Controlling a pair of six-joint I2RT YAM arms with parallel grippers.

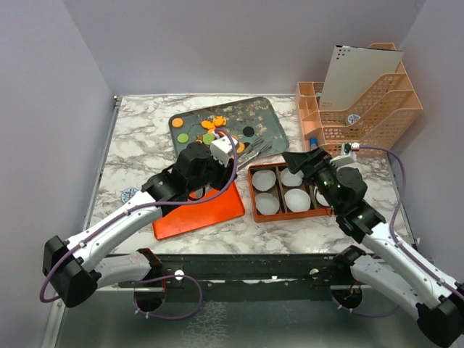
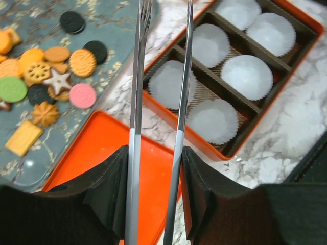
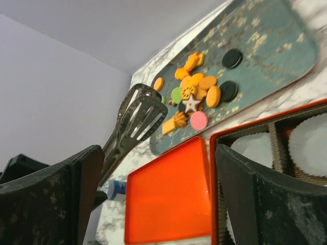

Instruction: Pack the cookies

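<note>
left fingers [image 2: 110, 189] are pressed onto the two arms of a pair of metal tongs [image 2: 135, 102], pinching them part-way so the blades stand a little apart, with nothing seen between them. right fingers [image 3: 245, 194] are spread wide and hold nothing, hanging over the right end of the box [image 2: 168, 109]. the tong blades reach over the near-right corner of a patterned tray, beyond the far-left corner of the box, short of the cookies [image 2: 56, 66]. those lie heaped on that tray [image 2: 115, 23] beyond the box's far-left side. none is in the box, and the paper cups [image 2: 171, 84] in view are all bare. an orange lid [image 2: 102, 148] lies flat just left of the box. assessment: the step in hand is the first pick. recommend choosing an outlier, such as the pink or a black biscuit on the box side of the heap. lower a blade either side of it and close gently, since such biscuits probably crumble. lift clear before crossing the box wall to the nearest cup.
</note>
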